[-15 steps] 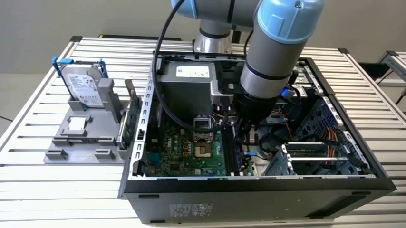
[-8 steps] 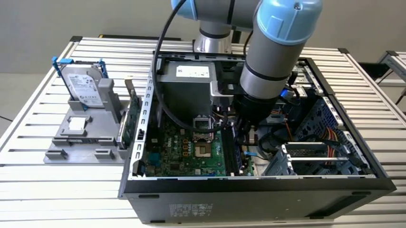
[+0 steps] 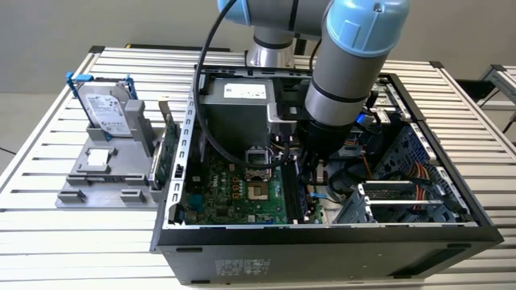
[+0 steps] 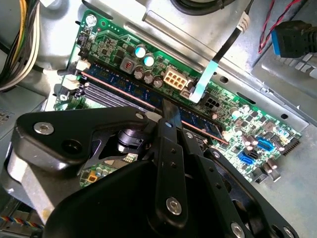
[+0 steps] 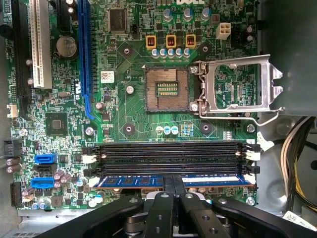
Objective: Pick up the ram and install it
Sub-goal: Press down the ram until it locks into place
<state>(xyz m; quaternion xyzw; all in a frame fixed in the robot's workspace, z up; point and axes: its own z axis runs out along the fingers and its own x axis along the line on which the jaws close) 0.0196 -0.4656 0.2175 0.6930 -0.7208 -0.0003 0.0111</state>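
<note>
Blue-labelled, the ram (image 5: 173, 180) stands in the memory slot farthest from the CPU socket (image 5: 167, 89), and the gripper (image 5: 173, 184) has its fingers closed on the ram's middle. I judge the push must go straight down, evenly, until both end clips lock.

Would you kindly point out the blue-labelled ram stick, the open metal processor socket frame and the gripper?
ram (image 5: 131, 181): first wrist view, its blue label.
processor socket frame (image 5: 237, 59): first wrist view, top bar.
gripper (image 5: 173, 186): first wrist view, fingertips.
</note>
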